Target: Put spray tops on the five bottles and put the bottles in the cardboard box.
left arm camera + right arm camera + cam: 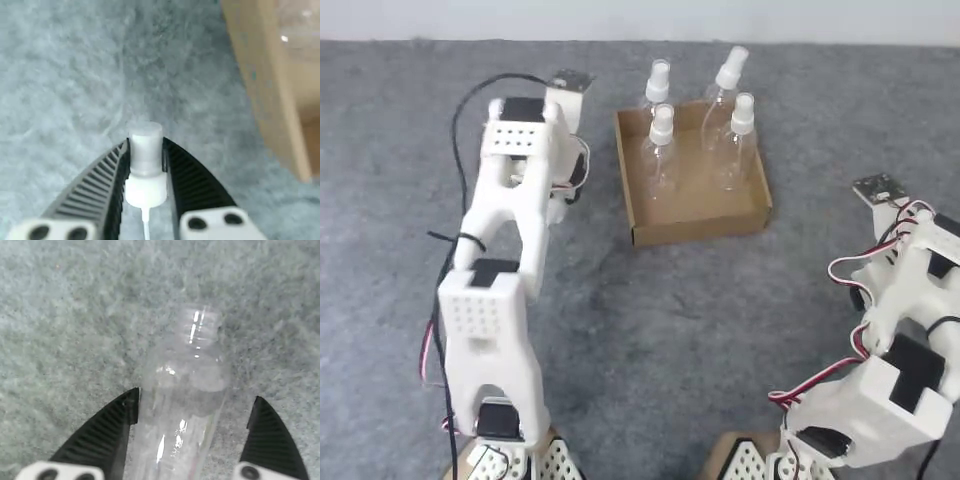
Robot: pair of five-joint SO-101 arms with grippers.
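Observation:
My left gripper [146,150] is shut on a white spray top [145,162], held above the grey carpet with its thin tube pointing back toward the wrist. In the high view the left arm [520,170] stands just left of the cardboard box [695,228]. My right gripper [196,399] is open around a clear bottle [185,405] that has no top; its bare threaded neck points away from the wrist. One finger [107,430] touches the bottle and the other stands apart from it. Several bottles [662,145] with white spray tops stand in the box.
The box's tan side wall [265,85] is close beside the left gripper. The right arm [910,290] is folded at the right edge of the carpet, well away from the box. Grey carpet [700,330] lies between the two arms.

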